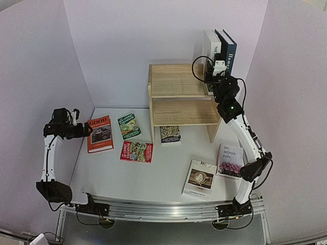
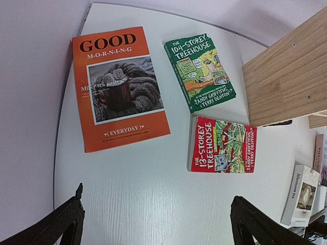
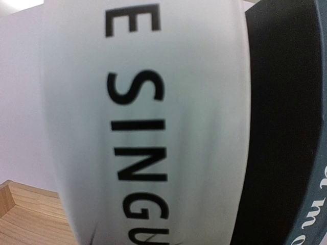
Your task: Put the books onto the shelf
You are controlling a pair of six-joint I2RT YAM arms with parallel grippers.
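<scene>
The wooden shelf [image 1: 176, 81] stands at the back centre. On its top right end a white book [image 1: 211, 45] and a dark blue book [image 1: 230, 51] stand upright. My right gripper [image 1: 215, 70] is shut on the white book's lower spine [image 3: 148, 127], which fills the right wrist view and hides the fingers. The dark blue book [image 3: 286, 127] stands right beside it. My left gripper [image 2: 157, 196] hangs open over bare table, near the orange "GOOD" book [image 2: 120, 87]. Green [image 2: 200, 70] and red [image 2: 223, 145] paperbacks lie flat next to it.
A dark paperback [image 1: 170, 134] lies by the shelf's front foot. A coffee-cover book [image 1: 200, 178] and a flower-cover book [image 1: 230, 160] lie flat at the front right, beside the right arm. Pale walls close in on three sides. A metal rail [image 1: 163, 209] runs along the near edge.
</scene>
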